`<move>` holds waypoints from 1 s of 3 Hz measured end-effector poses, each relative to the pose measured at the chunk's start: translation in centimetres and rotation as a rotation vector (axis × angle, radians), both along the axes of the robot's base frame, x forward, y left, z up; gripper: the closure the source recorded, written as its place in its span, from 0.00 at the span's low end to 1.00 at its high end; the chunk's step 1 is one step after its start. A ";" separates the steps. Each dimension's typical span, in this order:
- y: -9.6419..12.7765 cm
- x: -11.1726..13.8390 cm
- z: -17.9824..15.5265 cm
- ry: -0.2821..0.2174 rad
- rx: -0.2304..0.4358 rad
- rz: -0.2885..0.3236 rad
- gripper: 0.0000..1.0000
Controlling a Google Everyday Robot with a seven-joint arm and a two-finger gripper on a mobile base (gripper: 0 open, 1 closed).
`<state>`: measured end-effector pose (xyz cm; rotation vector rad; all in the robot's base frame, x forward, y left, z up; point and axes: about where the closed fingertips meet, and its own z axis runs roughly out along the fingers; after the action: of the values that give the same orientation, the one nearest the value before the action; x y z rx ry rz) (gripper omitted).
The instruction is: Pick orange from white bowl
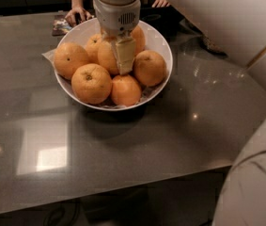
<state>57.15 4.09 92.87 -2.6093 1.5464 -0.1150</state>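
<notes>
A wide white bowl (pixel 163 48) sits on the grey table and holds several oranges. My gripper (pixel 124 60) reaches straight down from the top into the middle of the bowl. It rests against the right side of the middle orange (pixel 106 55), between that one and the orange at the right (pixel 149 68). A large orange with a dark stem dot (pixel 91 83) lies at the front left and another (pixel 69 59) at the left. A smaller, deeper orange one (pixel 125 90) lies at the front.
The grey glossy table (pixel 123 149) spreads in front of the bowl. A person's hands (pixel 77 14) rest at the far edge by a dark packet (pixel 61 26). My white arm (pixel 222 18) crosses the upper right and my body (pixel 257 182) fills the lower right.
</notes>
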 end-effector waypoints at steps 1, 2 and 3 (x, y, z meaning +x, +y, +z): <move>0.0 0.0 0.0 0.000 0.000 0.000 0.91; 0.1 -0.2 1.0 -0.036 0.060 0.000 1.00; -0.6 -2.5 3.4 -0.096 0.139 -0.006 1.00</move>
<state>54.70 3.44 96.29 -2.4556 1.4751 -0.1267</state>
